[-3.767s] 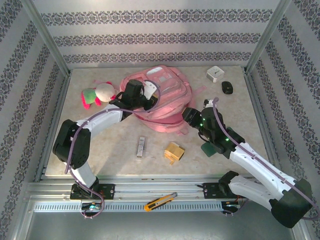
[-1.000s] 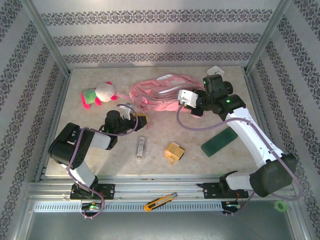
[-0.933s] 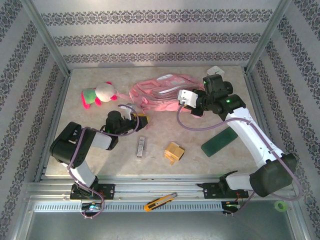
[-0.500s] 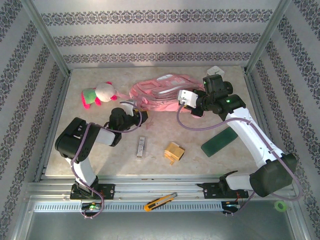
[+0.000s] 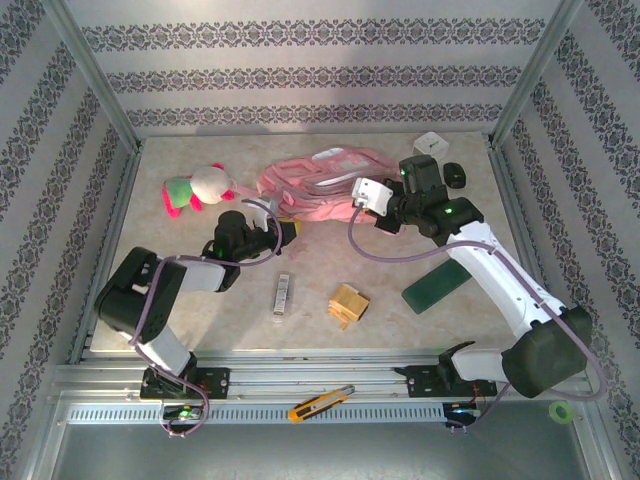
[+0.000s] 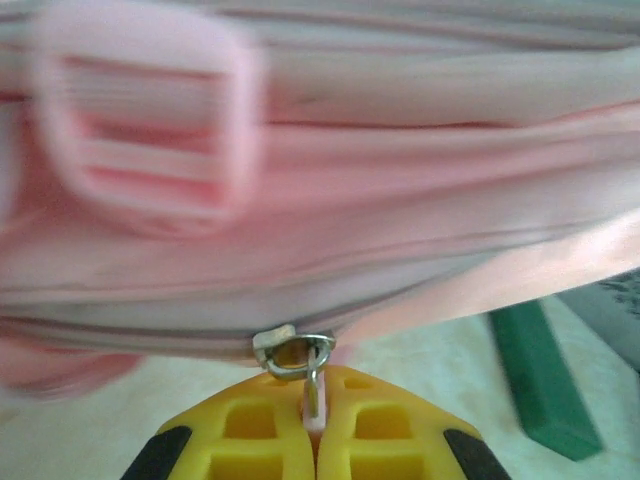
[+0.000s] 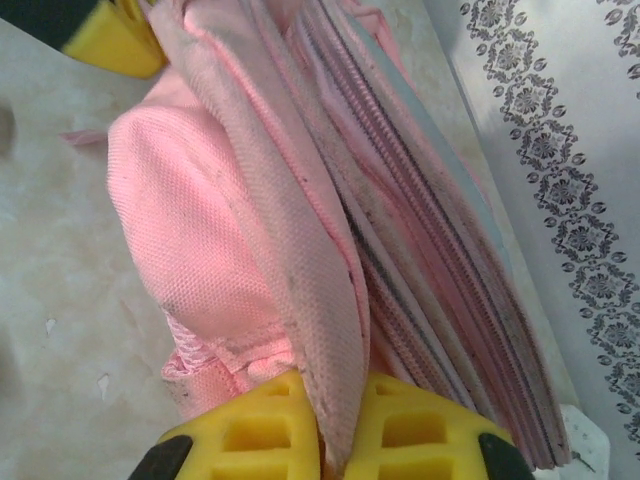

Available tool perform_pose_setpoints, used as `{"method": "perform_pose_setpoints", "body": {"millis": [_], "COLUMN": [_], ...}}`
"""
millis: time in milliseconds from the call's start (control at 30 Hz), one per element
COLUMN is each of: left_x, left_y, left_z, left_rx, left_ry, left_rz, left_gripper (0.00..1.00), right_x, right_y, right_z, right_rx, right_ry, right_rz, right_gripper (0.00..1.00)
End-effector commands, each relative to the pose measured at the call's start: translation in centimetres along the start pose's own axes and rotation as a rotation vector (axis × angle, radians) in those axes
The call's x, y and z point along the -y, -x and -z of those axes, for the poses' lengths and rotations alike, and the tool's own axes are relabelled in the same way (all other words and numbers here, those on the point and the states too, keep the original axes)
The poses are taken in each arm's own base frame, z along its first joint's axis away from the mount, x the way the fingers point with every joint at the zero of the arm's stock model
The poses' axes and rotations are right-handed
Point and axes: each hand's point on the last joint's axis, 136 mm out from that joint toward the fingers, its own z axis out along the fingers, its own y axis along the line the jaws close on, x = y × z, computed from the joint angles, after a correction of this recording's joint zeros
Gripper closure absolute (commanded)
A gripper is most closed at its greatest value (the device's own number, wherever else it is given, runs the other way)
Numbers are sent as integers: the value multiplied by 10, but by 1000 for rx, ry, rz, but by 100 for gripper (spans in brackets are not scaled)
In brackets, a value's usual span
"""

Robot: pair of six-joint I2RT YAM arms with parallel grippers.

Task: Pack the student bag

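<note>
The bag (image 5: 315, 190) lies flattened in the upper middle of the top view, just right of the plush toy (image 5: 195, 187). The left gripper (image 5: 283, 232) sits at the bag's lower-left edge. Bottom centre of the left wrist view, its yellow fingers (image 6: 240, 440) are pressed together, pinching the zip pull (image 6: 312, 385). The right gripper (image 5: 358, 200) is at the bag's right end, jaws closed on a fold of pink fabric. A green block (image 5: 438, 283) lies well apart, lower right.
</note>
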Motion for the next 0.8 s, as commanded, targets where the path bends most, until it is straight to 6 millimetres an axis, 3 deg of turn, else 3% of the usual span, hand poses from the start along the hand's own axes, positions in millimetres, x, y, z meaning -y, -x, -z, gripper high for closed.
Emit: {"method": "perform_pose_setpoints", "body": {"millis": [0,167,433,633,700,767], "left_x": [56,95,167,199,198,189], "left_y": [9,8,36,38,37,36], "left_z": [7,1,-16,-18,-19,-21], "left_rx": [-38,-119,-114,-152,-155,-159], "left_ry": [-210,-323,-509,-589,-580,-522], "left_rz": [-70,-94,-123,-146,-140,-143], "left_gripper": [100,100,100,100,99,91], "right_x": [31,17,6,-3,-6,-9], "right_y": [20,25,23,21,21,21], "right_z": [3,-9,-27,-34,-33,-30], "right_rx": [77,108,126,141,153,178], "right_ry": [-163,-152,-147,-120,-107,-85], "right_rz": [-30,-47,-107,-116,-106,-97], "right_gripper": [100,100,100,100,100,100]}}
